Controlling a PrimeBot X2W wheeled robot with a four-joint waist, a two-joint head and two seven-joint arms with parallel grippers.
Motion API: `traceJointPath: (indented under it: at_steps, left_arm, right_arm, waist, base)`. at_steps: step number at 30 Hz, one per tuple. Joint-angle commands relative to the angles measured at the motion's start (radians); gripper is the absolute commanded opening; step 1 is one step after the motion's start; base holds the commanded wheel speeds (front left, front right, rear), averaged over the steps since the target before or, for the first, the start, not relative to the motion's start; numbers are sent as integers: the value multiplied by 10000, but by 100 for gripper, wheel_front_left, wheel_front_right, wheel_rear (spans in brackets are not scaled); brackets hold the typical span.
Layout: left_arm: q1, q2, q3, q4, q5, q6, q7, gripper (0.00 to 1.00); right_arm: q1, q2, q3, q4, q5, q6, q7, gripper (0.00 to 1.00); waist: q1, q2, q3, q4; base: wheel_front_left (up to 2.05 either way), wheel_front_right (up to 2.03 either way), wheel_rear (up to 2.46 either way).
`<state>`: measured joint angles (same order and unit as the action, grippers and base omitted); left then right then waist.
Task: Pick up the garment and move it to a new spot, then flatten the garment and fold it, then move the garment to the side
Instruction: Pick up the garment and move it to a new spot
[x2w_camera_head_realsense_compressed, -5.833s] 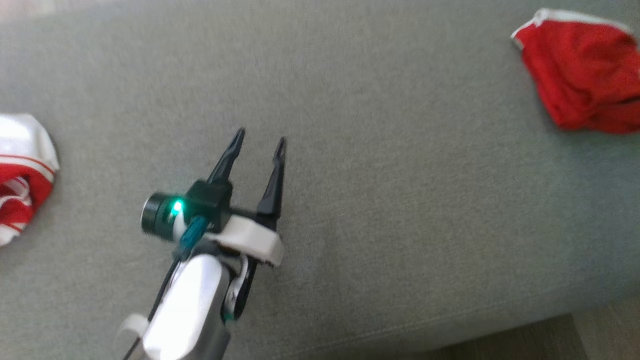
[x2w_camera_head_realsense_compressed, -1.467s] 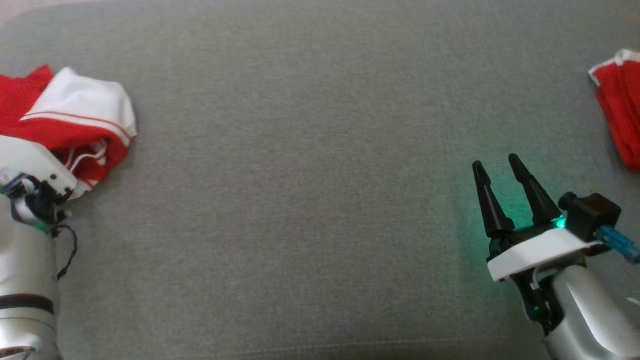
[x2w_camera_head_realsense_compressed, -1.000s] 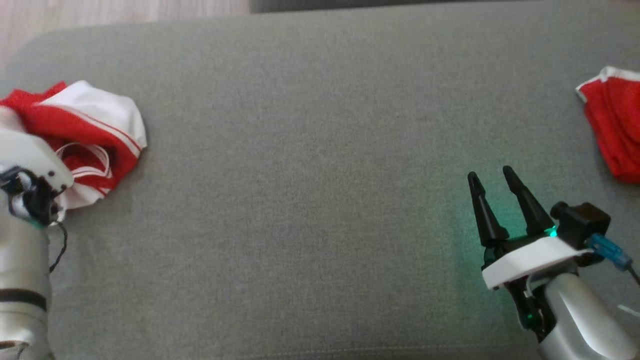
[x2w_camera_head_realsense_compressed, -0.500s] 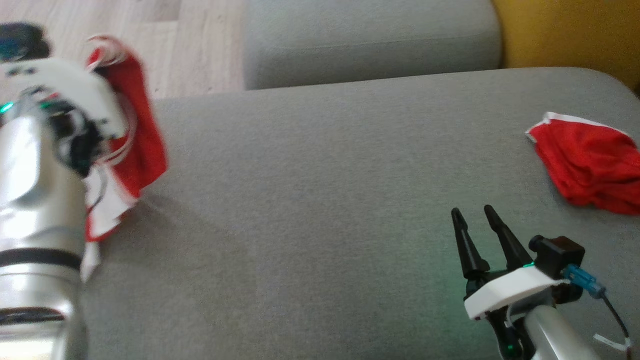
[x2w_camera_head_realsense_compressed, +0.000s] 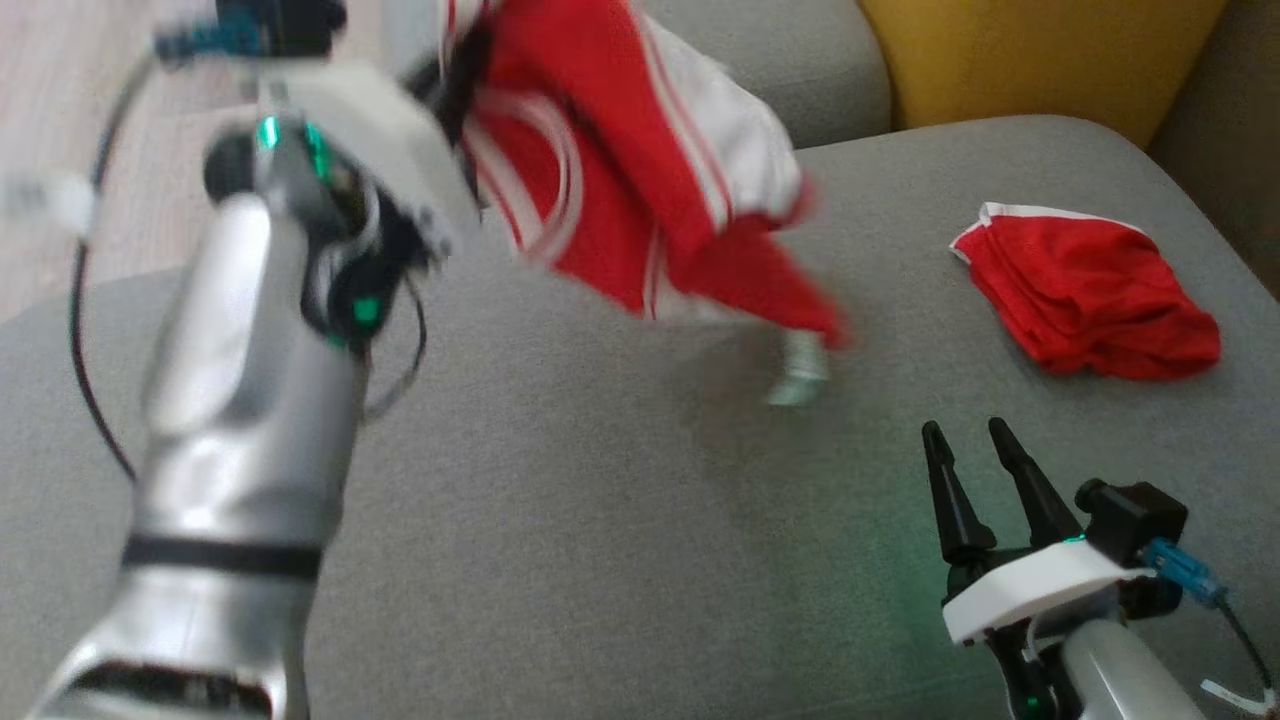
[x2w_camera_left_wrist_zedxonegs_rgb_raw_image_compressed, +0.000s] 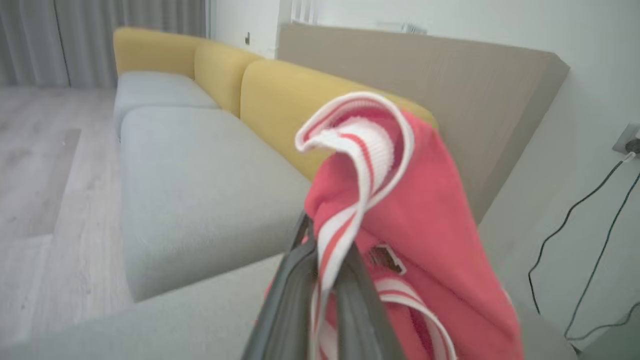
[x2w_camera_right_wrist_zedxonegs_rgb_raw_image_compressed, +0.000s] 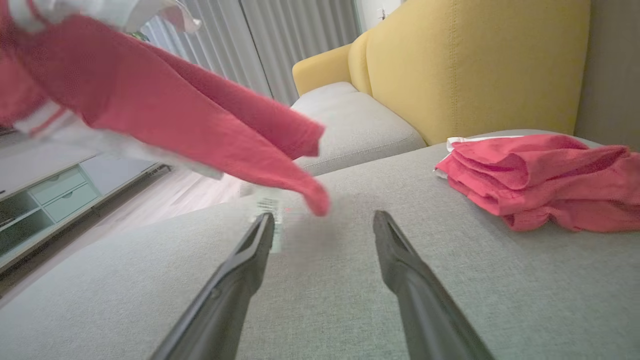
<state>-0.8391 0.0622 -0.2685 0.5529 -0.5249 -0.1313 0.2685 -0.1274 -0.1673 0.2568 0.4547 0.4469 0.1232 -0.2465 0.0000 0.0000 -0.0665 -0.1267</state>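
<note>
Red-and-white striped garment (x2w_camera_head_realsense_compressed: 650, 200) now swings above the grey fabric sofa seat (x2w_camera_head_realsense_compressed: 600, 540), lifted off it by our left gripper (x2w_camera_left_wrist_zedxonegs_rgb_raw_image_compressed: 322, 255), clamped on its trim; our right gripper (x2w_camera_head_realsense_compressed: 968, 447) waits wide, empty. Relocation is underway, we judge.

One striped garment (x2w_camera_head_realsense_compressed: 610, 170), one plain garment (x2w_camera_head_realsense_compressed: 1085, 300), two pincers (x2w_camera_left_wrist_zedxonegs_rgb_raw_image_compressed: 322, 242) (x2w_camera_head_realsense_compressed: 965, 430).

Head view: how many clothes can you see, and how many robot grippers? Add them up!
Clothes: 2 (red-and-white garment held up in the air, red garment lying on the grey sofa seat)
Grippers: 2 (left gripper shut on the red-and-white garment, right gripper open)
Total: 4
</note>
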Motion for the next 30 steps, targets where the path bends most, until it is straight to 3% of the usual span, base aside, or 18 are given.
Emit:
traceJointPath:
  at_steps: [1,9,11,16,22,25,30]
  left_arm:
    - [285,472,358,-299,-102,8,14,0]
    - [2652,1247,439,1256,-122,37,-1423,0]
    - [2799,1462,627,1860,-8,216,-2181,100]
    - [2951,1567,714,2693,36,196,-3536,100]
    - [3563,1410,418,1841,395,176,-4971,100]
    - [4241,1360,306,809,828,520,-5221,100]
    - [5815,1100,574,-1504,1410,1451,-5296,100]
  right_arm:
    - [-199,-68,168,-366,-93,75,-53,100]
    - [-296,-200,278,-466,-9,75,82,100]
    - [-322,-243,305,-493,6,75,113,100]
    - [-252,-362,300,-515,4,75,162,100]
    - [33,-382,185,-578,-52,75,237,100]
    - [117,-407,140,-687,-79,75,276,100]
    - [323,-497,-79,-898,-159,75,237,100]
  waist:
    - [0,0,39,-80]
    - [0,0,249,-350]
    - [0,0,271,-379]
    - [0,0,221,-335]
    - [0,0,34,-106]
    - [0,0,-43,-18]
    - [0,0,-127,106]
  base:
    - [0,0,0]
    - [0,0,0]
    - [0,0,0]
    - [0,0,0]
    - [0,0,0]
    - [0,0,0]
    - [0,0,0]
